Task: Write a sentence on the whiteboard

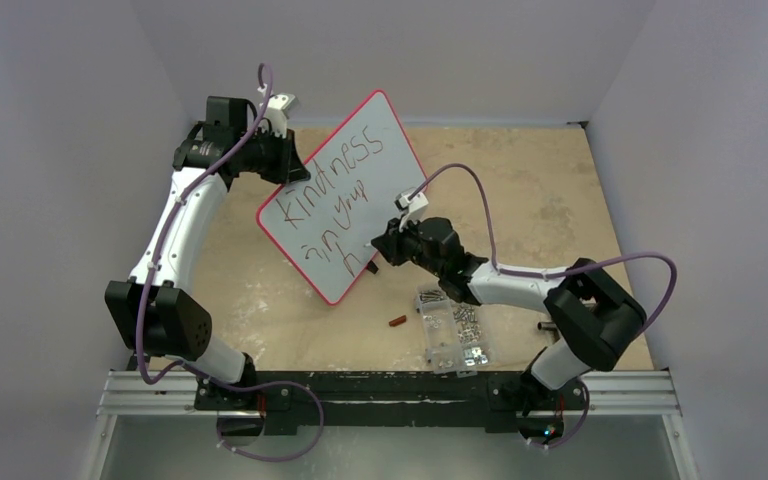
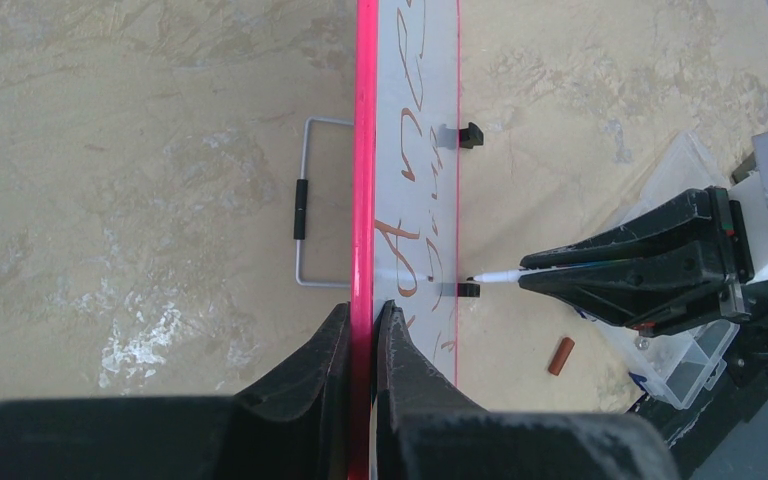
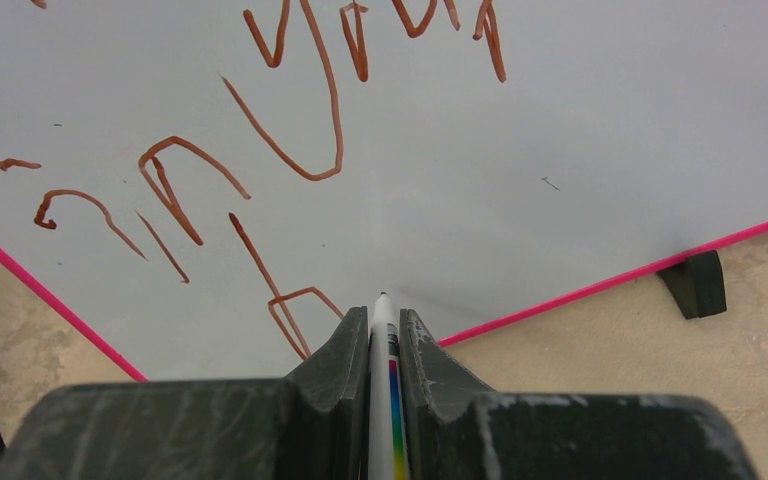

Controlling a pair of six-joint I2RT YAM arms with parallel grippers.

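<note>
Evidently mid-sentence (image 1: 332, 182), third line barely begun: left tool (image 2: 363, 310) pinches the whiteboard (image 1: 375, 115) rim, propping it on the counter (image 1: 540, 200), while right tool (image 3: 384, 315) clamps the marker (image 3: 381, 350), tip seemingly just off the surface, so next comes light, steady contact.

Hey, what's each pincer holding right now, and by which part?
Left pincer clamps the large white rectangular whiteboard by its red-pink rim. Right pincer grips a thin white marker pen by the barrel, near its tip.
</note>
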